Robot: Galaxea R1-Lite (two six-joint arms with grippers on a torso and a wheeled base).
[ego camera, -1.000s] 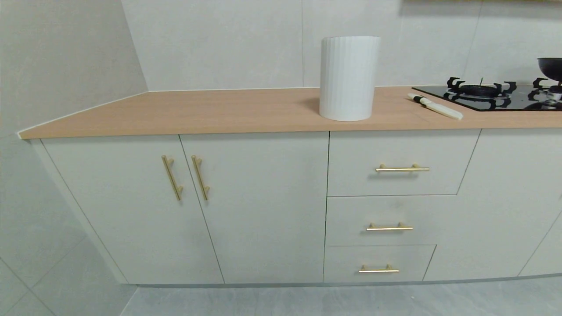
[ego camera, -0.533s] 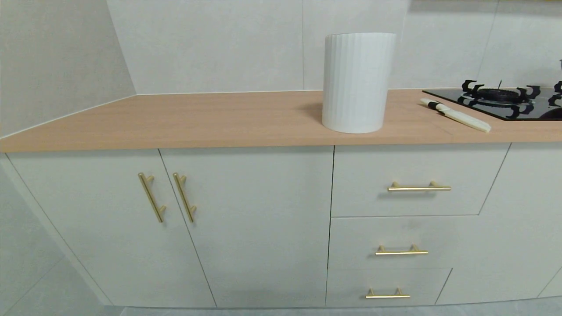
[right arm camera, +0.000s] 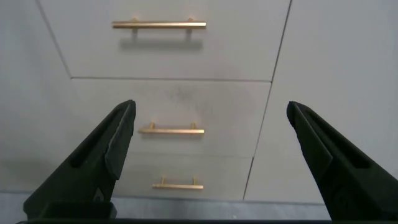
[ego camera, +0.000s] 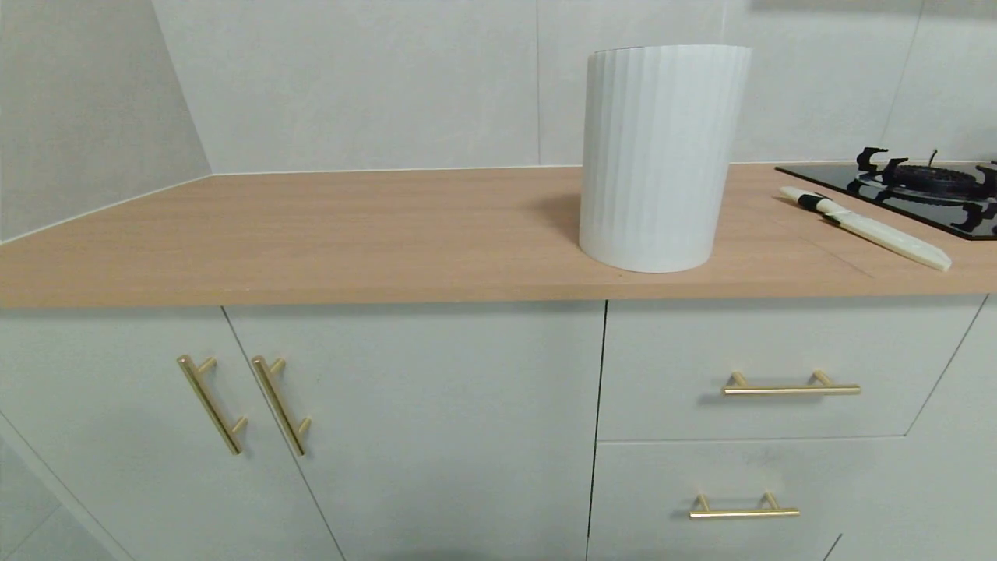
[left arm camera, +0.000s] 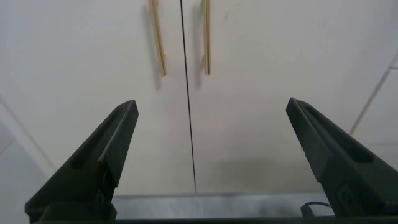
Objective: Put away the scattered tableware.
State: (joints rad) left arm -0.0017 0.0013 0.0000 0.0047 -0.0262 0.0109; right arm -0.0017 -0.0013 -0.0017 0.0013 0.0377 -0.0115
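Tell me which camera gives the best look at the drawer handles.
The right wrist view: all three drawer handles sit stacked and nearly square-on, beyond the open right hand. The head view catches the top two from above. The left wrist view faces the cabinet door handles instead.

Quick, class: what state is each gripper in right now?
Left gripper: open, holding nothing.
Right gripper: open, holding nothing.
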